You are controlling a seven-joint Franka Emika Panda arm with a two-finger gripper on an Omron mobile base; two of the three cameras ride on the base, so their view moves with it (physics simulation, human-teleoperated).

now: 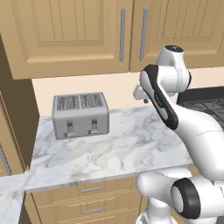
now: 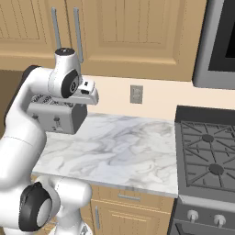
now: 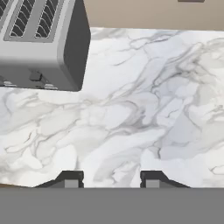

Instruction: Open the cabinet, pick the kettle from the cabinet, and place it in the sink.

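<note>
Tan wood cabinet (image 1: 83,30) is shut tight, both doors closed, so the kettle's presumably inside, can't see it. The tool (image 3: 111,179) hangs over the marble surface (image 1: 109,148) beside the toaster (image 1: 81,114), tips parted with a moderate gap, holding nothing. I'd lift up to one silver bar handle (image 1: 123,34), straddle it squarely, close, then pull along the door's arc, not straight back.

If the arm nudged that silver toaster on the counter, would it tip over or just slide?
The toaster would probably slide: it looks boxy, wide and low, resting flat on the smooth marble counter. It seems rigid metal, likely fairly heavy. Its sides look slick and hard to grip.
</note>
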